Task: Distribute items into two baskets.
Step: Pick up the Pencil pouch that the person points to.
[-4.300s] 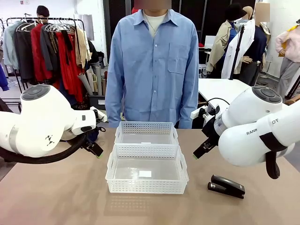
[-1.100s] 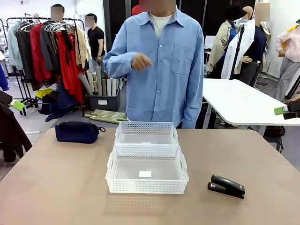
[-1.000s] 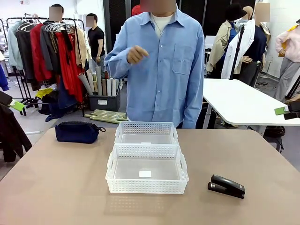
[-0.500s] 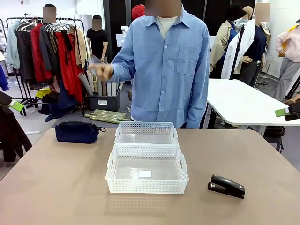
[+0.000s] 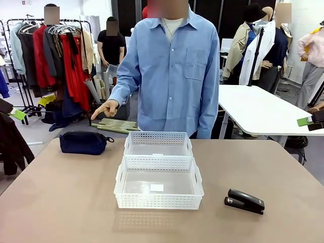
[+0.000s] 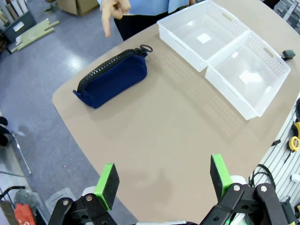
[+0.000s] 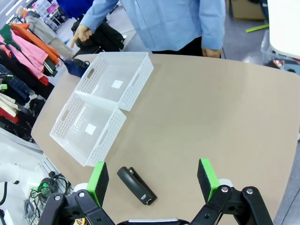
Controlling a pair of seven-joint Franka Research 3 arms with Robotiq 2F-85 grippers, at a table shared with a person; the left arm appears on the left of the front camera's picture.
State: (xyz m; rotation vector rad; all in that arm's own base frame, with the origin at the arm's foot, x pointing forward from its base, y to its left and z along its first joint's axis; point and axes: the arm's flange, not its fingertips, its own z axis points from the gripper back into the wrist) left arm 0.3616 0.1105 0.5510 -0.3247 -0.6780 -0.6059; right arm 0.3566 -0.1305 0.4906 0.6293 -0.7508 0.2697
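At the middle of the table (image 5: 61, 192) the wider basket (image 5: 158, 201) sits nearer the robot, with the smaller basket (image 5: 158, 137) touching it at its twelve o'clock. The blue pouch (image 5: 82, 142) lies at ten o'clock from them and the black stapler (image 5: 244, 201) at four o'clock, each apart from the baskets; a person's hand (image 5: 106, 108) points a finger down just beyond the pouch. The left gripper (image 6: 164, 176) and the right gripper (image 7: 153, 178) hang above the table, fingers spread wide, pinching nothing.

A clothing workshop or studio, judging by the loaded garment rack (image 5: 61, 55) and white worktable (image 5: 253, 107).
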